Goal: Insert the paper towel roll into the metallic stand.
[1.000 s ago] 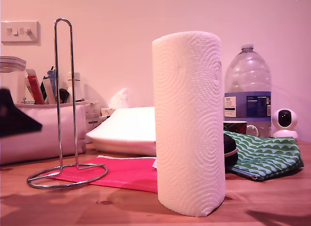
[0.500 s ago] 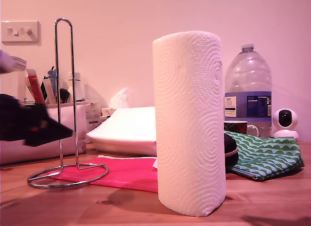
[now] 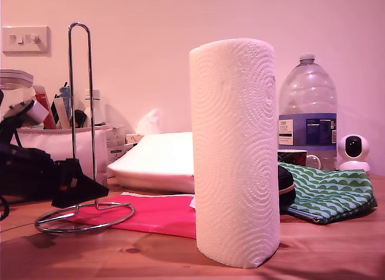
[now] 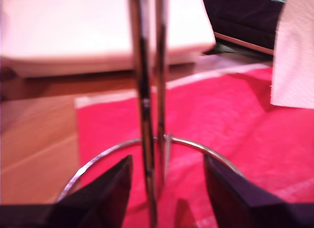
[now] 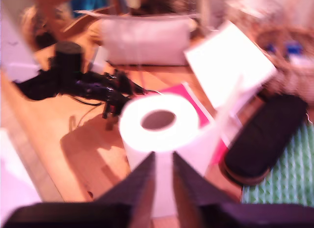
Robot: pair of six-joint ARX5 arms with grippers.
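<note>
So the paper towel roll (image 3: 235, 152) is being left standing upright on the wooden table (image 3: 138, 256), about mid-frame in the exterior view, with nothing gripping it. Over on the exterior view's left, the metallic stand (image 3: 80, 111) is being approached low down by my first gripper (image 3: 75, 185), with its dark fingertips seen right at the foot of the upright loop, just above the ring base. In the first wrist view the stand's two chrome rods (image 4: 147, 90) are being framed between the spread-apart fingers (image 4: 105, 191), so my first gripper (image 4: 167, 189) is being held wide, with nothing pinched yet; whether a finger is touching the wire can't be told through the blur. The ring base is being rested partly on a red cloth (image 3: 156, 212) and partly on bare wood. My second gripper (image 5: 163, 176) is being held above the roll (image 5: 157, 127), looking down into the hollow core, with its fingers close together and only a narrow gap showing between them; it isn't seen in the exterior view. Behind the roll, a big water bottle (image 3: 307, 108) and a flat white package (image 3: 157, 159) are being left alone.
</note>
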